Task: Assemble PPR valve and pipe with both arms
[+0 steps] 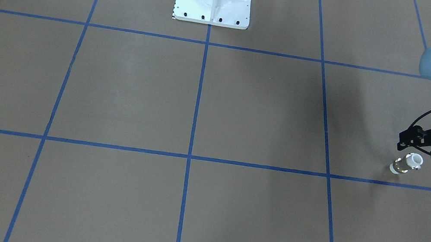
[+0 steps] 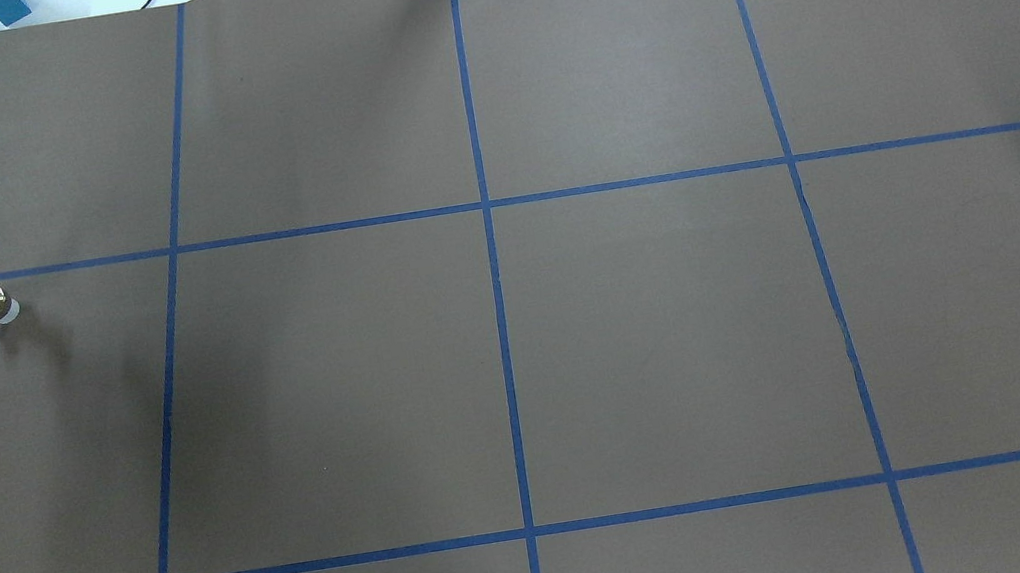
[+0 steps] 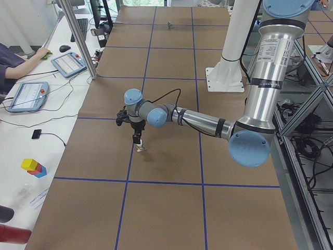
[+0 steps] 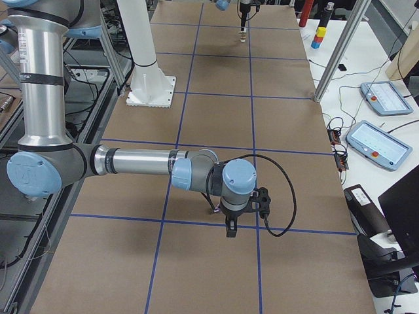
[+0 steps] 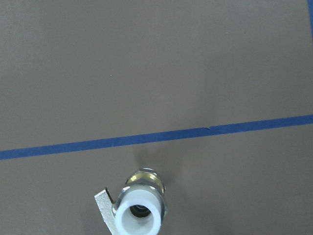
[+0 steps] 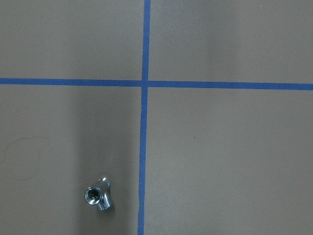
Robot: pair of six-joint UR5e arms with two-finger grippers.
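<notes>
Clearly the PPR valve (image 1: 406, 163) sat below the left hand (image 3: 137, 139), which pointed straight down near the left end of the tabletop (image 2: 660, 345). From the front the valve was tilted, with one white collar up by the black fingers and the other down near the brown surface. The brass middle showed between the two collars. The left wrist view caught the upper collar end-on at its bottom edge, bore toward the lens. The silver lever handle (image 5: 103, 208) stuck out beside it, and a blue tape line (image 5: 156, 137) ran just beyond. The fingers lay outside that view. From the other views I could tell that the left hand was open above the valve, not touching it, and that the valve rested on the tabletop.

The pipe (image 6: 99, 195) lay on the tabletop at the far right end, just beside a blue tape line, its dark bore turned up toward the right wrist camera. The right hand (image 4: 230, 230) hung pointing down close by, not touching the pipe. Whether its fingers were spread or together could not be told.
</notes>
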